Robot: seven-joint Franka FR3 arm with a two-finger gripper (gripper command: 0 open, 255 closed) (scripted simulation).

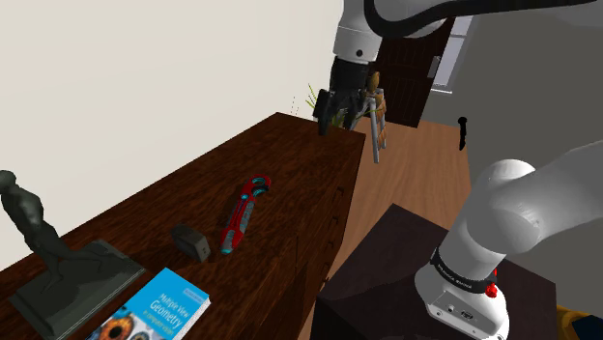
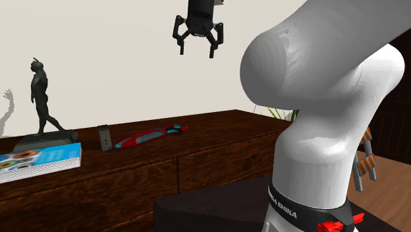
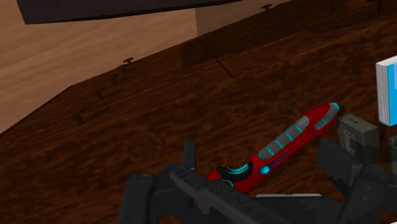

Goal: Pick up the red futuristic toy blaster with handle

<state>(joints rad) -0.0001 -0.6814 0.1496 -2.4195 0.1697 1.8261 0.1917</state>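
The red toy blaster point(image 1: 244, 214) with teal trim lies flat on the dark wooden sideboard point(image 1: 290, 164), about midway along its top. In the second exterior view the blaster point(image 2: 150, 136) rests near the front edge. My black gripper point(image 2: 196, 51) hangs open and empty, high above the sideboard top and well off from the blaster. From the shoulder camera the gripper point(image 1: 333, 116) hovers over the sideboard's far end. In the wrist view the blaster point(image 3: 286, 146) lies slantwise below the spread fingers point(image 3: 356, 181), its handle end nearest them.
A small grey box point(image 1: 191, 241) stands just beyond the blaster's muzzle end. Further along are a blue book point(image 1: 159, 307) and a dark figure statue point(image 1: 39, 241) on a slab. A wooden chair point(image 1: 375, 106) stands on the floor past the sideboard. My stand point(image 1: 387, 280) is at lower right.
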